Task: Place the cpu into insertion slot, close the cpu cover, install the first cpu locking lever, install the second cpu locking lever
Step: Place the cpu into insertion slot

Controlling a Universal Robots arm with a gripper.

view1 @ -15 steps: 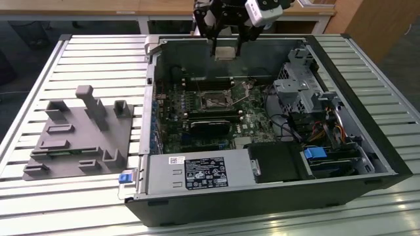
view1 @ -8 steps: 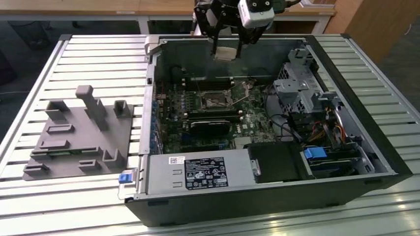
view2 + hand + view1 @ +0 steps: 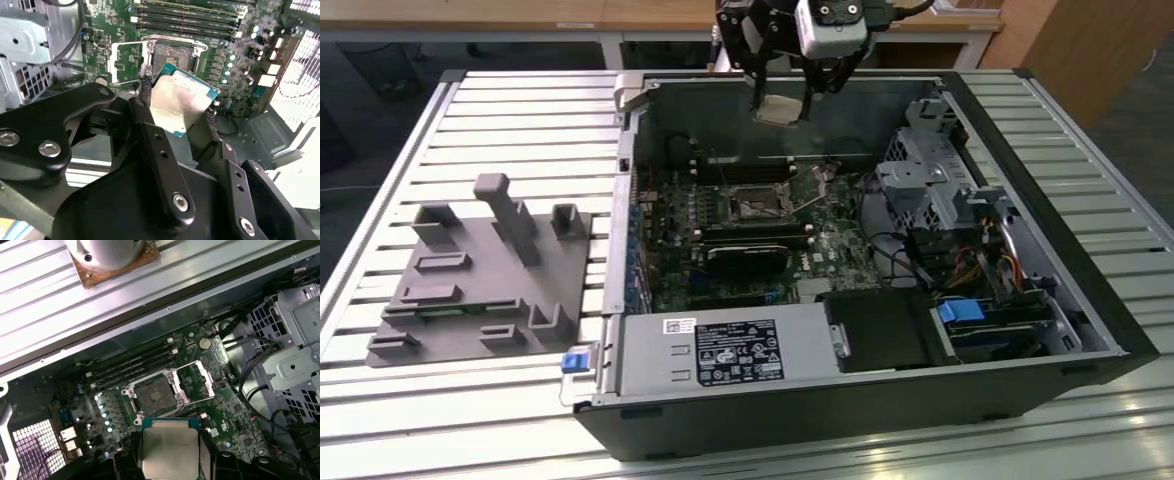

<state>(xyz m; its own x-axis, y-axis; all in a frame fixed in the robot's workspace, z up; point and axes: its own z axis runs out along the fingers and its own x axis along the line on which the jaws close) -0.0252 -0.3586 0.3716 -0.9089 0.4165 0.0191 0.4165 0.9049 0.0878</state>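
— What do we hold?
— Our tool (image 3: 178, 98) is clenched on the chip (image 3: 186, 106), gripping two opposite edges, its metal top bare to both wrist views.
— Which way is the socket (image 3: 156, 395) from us?
— Below, well apart. We hang above the case (image 3: 881, 405) near its far wall; the socket lies down on the green board (image 3: 834, 245), empty as far as we can tell.
— And the cover (image 3: 196, 380)?
— Swung open just beside the socket, it seems.

slatted metal table (image 3: 494, 120), wooden desk (image 3: 480, 10) behind
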